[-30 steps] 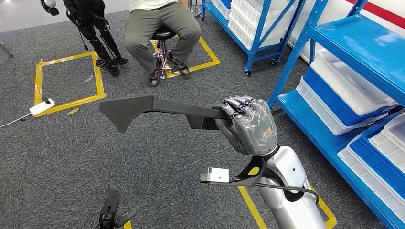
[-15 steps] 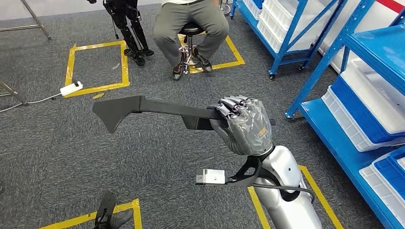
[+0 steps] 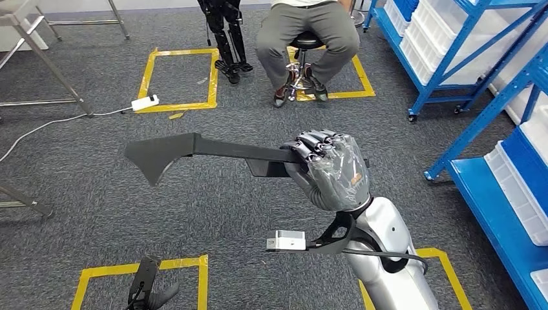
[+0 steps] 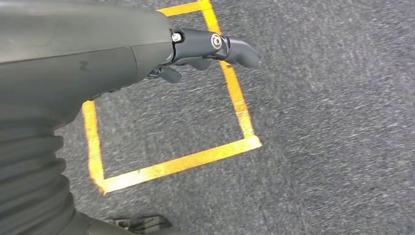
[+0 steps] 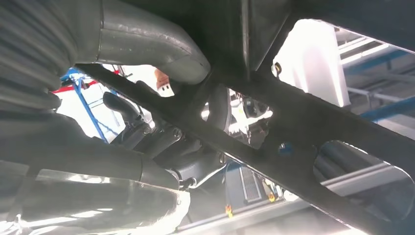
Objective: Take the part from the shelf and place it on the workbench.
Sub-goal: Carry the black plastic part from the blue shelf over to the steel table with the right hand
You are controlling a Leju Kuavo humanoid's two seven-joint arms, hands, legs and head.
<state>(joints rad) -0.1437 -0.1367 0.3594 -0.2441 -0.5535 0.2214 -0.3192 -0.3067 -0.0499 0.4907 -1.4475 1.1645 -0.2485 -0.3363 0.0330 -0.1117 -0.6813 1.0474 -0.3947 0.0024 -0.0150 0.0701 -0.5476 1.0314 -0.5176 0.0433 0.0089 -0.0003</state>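
Note:
My right hand (image 3: 333, 166) grips one end of a long black part (image 3: 194, 150). The part reaches out level to my left and ends in a wide flared blade above the carpet. From the right wrist camera the black part (image 5: 293, 142) runs as a dark bar with cut-outs close across the lens, and the thick thumb (image 5: 147, 44) curls over it. My left hand (image 4: 210, 46) hangs low over the floor with nothing in it and its fingers loosely bent; it also peeks in at the lower edge of the head view (image 3: 150, 287).
Blue shelving (image 3: 491, 161) with white bins stands on my right. A person sits on a stool (image 3: 304, 45) ahead, beside another robot's dark legs (image 3: 226, 35). Metal table legs (image 3: 45, 64) stand at far left. Yellow tape squares (image 3: 178, 77) and a white power strip (image 3: 145, 102) mark the grey carpet.
The whole view has swung left, so the shelves slid toward the right edge and table legs came in at the left. My right hand keeps the part in the same pose.

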